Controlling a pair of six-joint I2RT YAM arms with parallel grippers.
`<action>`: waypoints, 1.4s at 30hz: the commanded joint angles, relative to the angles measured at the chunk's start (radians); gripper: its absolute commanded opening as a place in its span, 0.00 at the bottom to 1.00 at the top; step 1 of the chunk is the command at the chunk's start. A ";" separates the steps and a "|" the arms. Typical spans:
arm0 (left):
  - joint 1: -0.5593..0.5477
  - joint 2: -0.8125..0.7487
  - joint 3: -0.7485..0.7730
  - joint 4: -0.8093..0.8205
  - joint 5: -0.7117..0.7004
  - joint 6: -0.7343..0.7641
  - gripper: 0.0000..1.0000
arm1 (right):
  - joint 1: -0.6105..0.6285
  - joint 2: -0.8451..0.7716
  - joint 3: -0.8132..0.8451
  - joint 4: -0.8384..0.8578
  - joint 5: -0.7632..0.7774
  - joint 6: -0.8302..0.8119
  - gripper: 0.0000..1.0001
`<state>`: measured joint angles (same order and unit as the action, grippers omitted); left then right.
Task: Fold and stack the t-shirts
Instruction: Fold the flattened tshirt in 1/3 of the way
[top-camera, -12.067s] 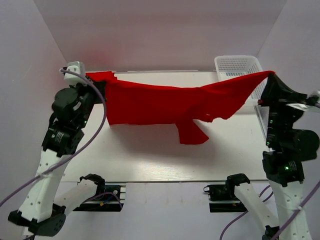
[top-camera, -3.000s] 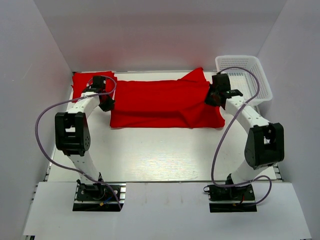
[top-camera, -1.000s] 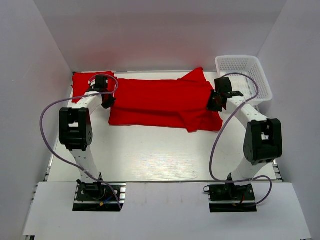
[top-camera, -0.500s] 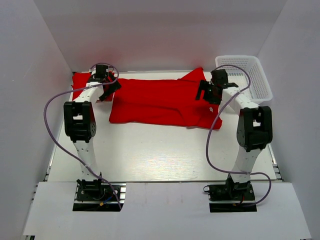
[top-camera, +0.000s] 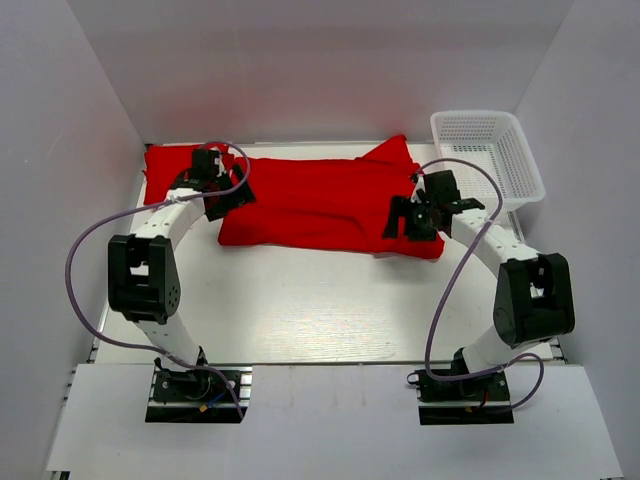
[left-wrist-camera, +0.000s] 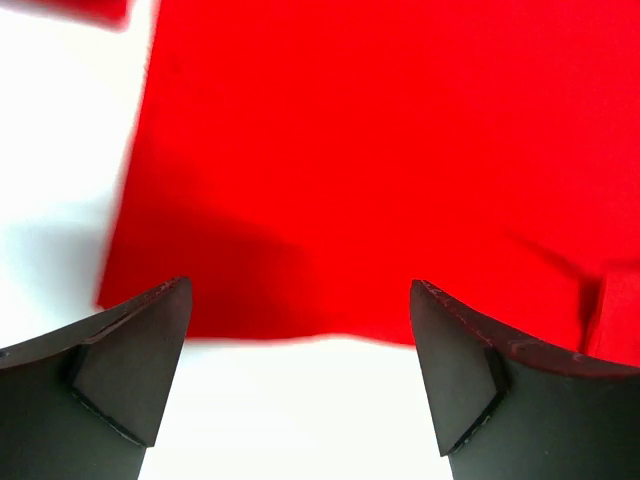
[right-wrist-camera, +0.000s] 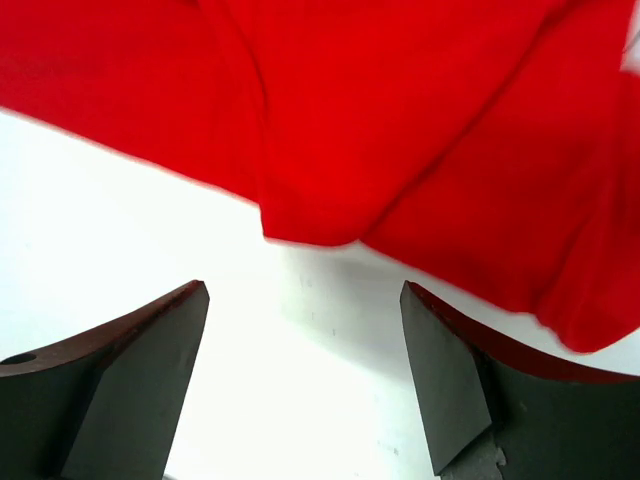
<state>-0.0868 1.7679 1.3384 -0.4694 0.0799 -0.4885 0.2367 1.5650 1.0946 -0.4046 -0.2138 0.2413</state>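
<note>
Because the shirt (top-camera: 320, 200) lies flat for its next fold, I hold the left pincer (left-wrist-camera: 298, 290) and right pincer (right-wrist-camera: 302, 290) apart and empty, its near hem just ahead of each.

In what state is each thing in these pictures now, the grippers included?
middle t-shirt: lying on the table as a long band, held by no gripper.
far-left t-shirt: lying flat at the table's corner.
white mesh basket: upright, empty.
left gripper: open, holding nothing.
right gripper: open, holding nothing.
</note>
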 joint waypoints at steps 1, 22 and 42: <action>-0.027 -0.084 -0.077 -0.005 0.037 0.034 1.00 | 0.013 0.006 -0.038 -0.011 -0.048 -0.017 0.83; -0.045 -0.065 -0.139 -0.080 -0.057 0.007 1.00 | 0.027 0.168 -0.002 0.062 -0.065 0.076 0.55; -0.045 -0.053 -0.139 -0.078 -0.077 0.007 1.00 | 0.029 0.142 0.036 0.231 -0.013 0.124 0.00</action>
<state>-0.1276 1.7138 1.1782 -0.5529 0.0143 -0.4793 0.2634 1.7248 1.0676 -0.2352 -0.2455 0.3782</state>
